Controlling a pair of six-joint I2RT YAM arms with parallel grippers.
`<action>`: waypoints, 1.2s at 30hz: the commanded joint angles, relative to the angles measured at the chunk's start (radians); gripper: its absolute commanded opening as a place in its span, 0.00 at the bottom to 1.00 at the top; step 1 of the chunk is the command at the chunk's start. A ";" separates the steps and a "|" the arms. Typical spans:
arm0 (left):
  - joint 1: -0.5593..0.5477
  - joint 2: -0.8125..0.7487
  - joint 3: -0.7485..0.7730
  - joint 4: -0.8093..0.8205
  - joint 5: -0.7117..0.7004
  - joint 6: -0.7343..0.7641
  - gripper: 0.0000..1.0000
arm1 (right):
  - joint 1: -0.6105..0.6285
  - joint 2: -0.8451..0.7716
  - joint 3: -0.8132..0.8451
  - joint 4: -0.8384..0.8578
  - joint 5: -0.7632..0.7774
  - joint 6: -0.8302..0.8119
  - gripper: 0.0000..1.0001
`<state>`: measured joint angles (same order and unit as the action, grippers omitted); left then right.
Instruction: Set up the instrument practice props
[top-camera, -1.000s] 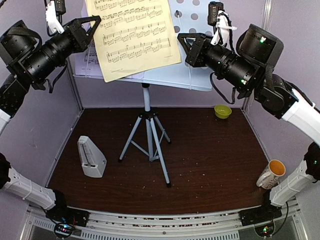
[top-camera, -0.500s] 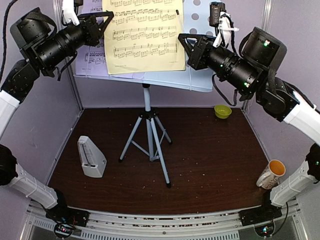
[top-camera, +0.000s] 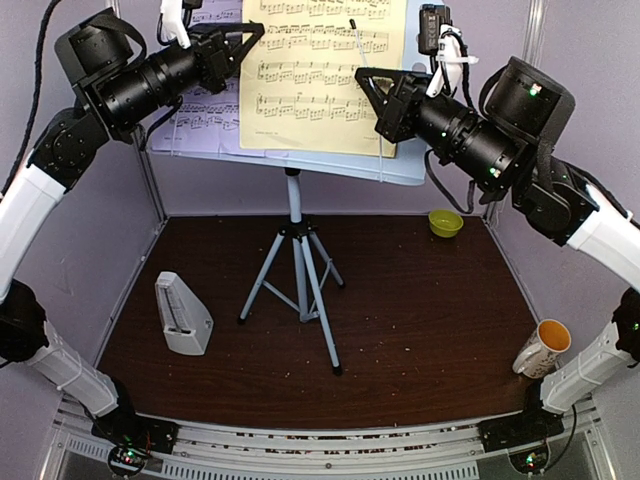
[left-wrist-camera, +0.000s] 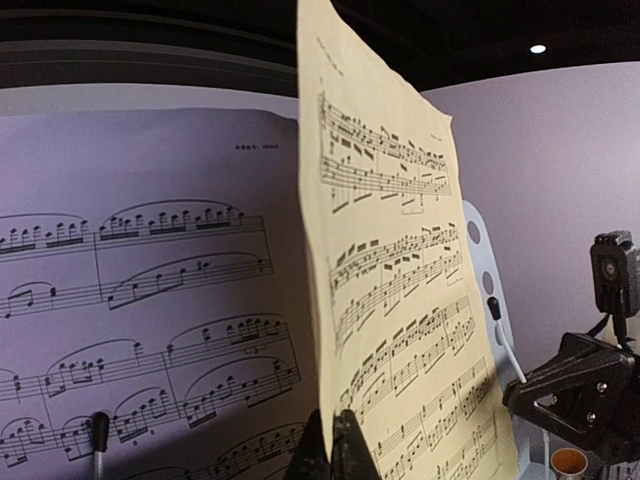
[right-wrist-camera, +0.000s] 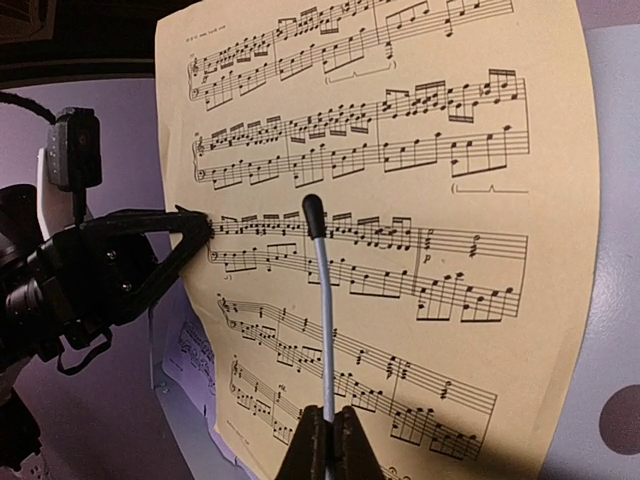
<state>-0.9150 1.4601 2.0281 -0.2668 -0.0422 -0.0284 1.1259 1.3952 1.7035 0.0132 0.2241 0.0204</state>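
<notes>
The pale yellow sheet-music page (top-camera: 325, 75) hangs in front of the grey perforated music-stand desk (top-camera: 330, 162), which sits on its silver tripod (top-camera: 297, 275). My left gripper (top-camera: 257, 32) is shut on that page's left edge (left-wrist-camera: 333, 425). Behind it, to the left, the lilac page (top-camera: 205, 110) lies on the desk (left-wrist-camera: 150, 290). My right gripper (top-camera: 361, 74) is shut on the desk's thin wire page holder (right-wrist-camera: 322, 320), whose black tip stands off the yellow page (right-wrist-camera: 420, 170). The light grey pyramid metronome (top-camera: 183, 315) stands on the table at the left.
A small green bowl (top-camera: 445, 222) sits at the back right of the brown table. A mug (top-camera: 543, 347) with an orange inside stands near the right edge. Lilac walls close in both sides and the back. A second wire holder (left-wrist-camera: 98, 435) lies on the lilac page.
My left gripper has carried the yellow page to the right and upward across the desk, behind the wire holder. The right gripper has barely moved.
</notes>
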 joint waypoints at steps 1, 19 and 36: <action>0.008 0.033 0.067 -0.001 0.075 -0.017 0.00 | 0.004 -0.034 -0.024 0.009 -0.035 -0.023 0.00; 0.008 0.111 0.113 -0.005 0.152 -0.080 0.00 | 0.002 -0.044 -0.033 0.012 -0.051 -0.032 0.00; 0.008 0.132 0.129 0.009 0.182 -0.110 0.00 | 0.000 -0.045 -0.038 0.021 -0.052 -0.034 0.00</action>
<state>-0.9150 1.5761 2.1342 -0.2928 0.1143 -0.1204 1.1255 1.3781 1.6764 0.0372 0.2008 -0.0017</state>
